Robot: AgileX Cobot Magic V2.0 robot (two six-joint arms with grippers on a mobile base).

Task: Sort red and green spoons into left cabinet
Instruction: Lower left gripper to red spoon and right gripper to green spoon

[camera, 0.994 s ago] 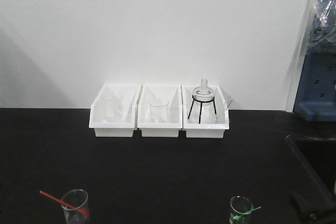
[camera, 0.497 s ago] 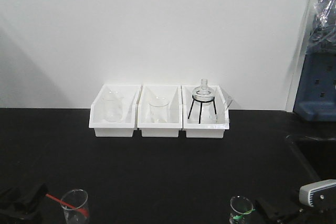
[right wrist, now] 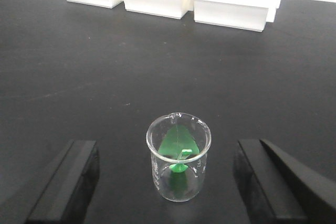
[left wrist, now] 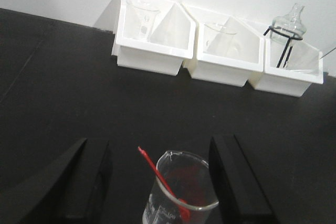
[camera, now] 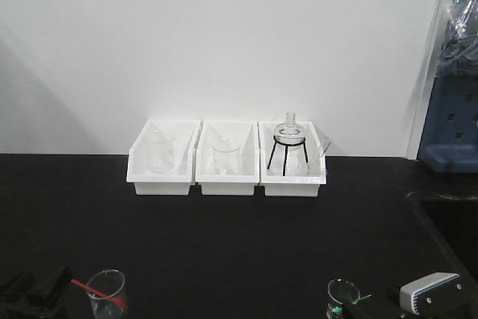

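The red spoon (left wrist: 160, 177) leans in a glass beaker (left wrist: 181, 195) on the black table, handle up and to the left over the rim. My left gripper (left wrist: 157, 141) is open, one finger either side of that beaker, touching nothing. The green spoon (right wrist: 180, 154) stands in a second small beaker (right wrist: 178, 166). My right gripper (right wrist: 167, 142) is open around this beaker, well apart from the glass. From the front, the red spoon (camera: 88, 287) is at the bottom left and the green spoon (camera: 357, 300) at the bottom right. The left cabinet is the left white bin at the back.
Three white bins (camera: 228, 178) stand in a row against the back wall, two holding beakers and the right one a flask on a black tripod (camera: 290, 140). A blue unit (camera: 452, 128) stands at the far right above a sunken edge (camera: 441, 218).
Both grippers have come down, the left one newly into the front view. The left now sits by the red spoon's beaker, and the right has moved left to the green spoon's beaker.
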